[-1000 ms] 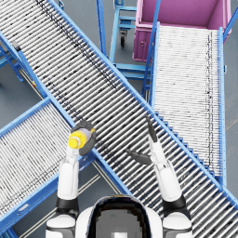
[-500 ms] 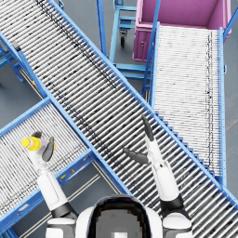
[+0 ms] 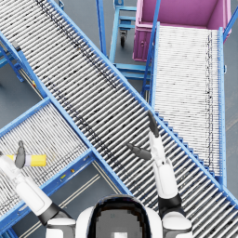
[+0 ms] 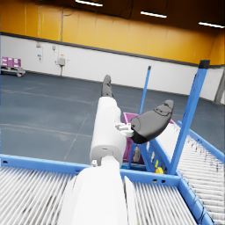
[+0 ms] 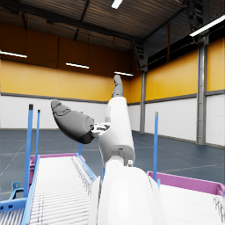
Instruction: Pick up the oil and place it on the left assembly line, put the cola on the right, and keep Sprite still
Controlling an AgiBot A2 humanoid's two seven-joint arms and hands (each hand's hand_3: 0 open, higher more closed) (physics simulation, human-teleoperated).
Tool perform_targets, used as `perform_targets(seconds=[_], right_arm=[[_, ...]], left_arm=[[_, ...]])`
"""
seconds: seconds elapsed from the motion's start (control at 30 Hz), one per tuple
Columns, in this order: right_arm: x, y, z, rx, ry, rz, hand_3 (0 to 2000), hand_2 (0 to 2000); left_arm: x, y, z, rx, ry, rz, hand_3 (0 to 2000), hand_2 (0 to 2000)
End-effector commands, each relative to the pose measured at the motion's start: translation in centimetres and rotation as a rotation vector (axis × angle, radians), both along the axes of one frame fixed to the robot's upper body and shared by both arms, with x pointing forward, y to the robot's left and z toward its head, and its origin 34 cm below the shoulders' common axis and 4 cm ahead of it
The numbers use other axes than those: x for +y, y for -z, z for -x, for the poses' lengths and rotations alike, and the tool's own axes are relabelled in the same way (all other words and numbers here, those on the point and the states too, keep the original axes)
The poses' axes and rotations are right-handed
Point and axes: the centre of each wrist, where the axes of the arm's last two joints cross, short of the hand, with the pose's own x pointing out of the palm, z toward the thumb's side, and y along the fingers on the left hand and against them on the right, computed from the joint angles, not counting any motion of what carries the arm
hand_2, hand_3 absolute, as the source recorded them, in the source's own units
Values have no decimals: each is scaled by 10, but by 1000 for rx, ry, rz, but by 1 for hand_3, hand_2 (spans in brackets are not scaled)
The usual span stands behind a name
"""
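Left conveyor point(image 3: 56, 135); left hand point(image 3: 19, 155) over it, fingers spread, holding nothing; right hand point(image 3: 149, 139) likewise empty, fingers apart; oil bottle point(image 3: 35, 160) lying on the rollers just beside the left fingers. Risk: those fingers brushing the bottle could roll it off the near edge.

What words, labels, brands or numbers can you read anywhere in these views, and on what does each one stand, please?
No text can be read in any view.
oil bottle: plain yellow in the head view, no legible label.
wall signs: too small to read.
yellow tags on the blue conveyor frame: blurred, unreadable.
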Motion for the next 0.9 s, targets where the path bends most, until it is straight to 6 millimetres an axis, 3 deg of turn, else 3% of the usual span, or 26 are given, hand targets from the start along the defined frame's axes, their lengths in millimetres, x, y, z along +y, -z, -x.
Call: perform_targets(seconds=[0.03, 0.2, 0.27, 0.5, 0.57, 0.6, 0.9], right_arm=[[-20, -9, -10, -18, 80, -45, 0, 0], [-51, -18, -14, -42, 194, -101, 0, 0], [-63, -19, -15, -44, 238, -120, 0, 0], [-90, -26, -12, -73, 330, -160, 0, 0], [-92, -26, -12, -73, 337, -162, 0, 0], [-86, -21, -13, -55, 318, -155, 0, 0], [-76, -2, -16, 49, 195, -103, 0, 0]], left_arm=[[-40, -35, -14, -82, 165, -138, 0, 0], [-97, -58, -48, -103, 437, -286, 0, 0], [-107, -66, -58, -113, 484, -319, 0, 0], [-156, -82, -70, -182, 651, -356, 0, 0], [-163, -83, -72, -188, 675, -355, 0, 0], [-152, -77, -69, -165, 636, -340, 0, 0], [-159, -59, -70, -93, 711, -247, 0, 0]])
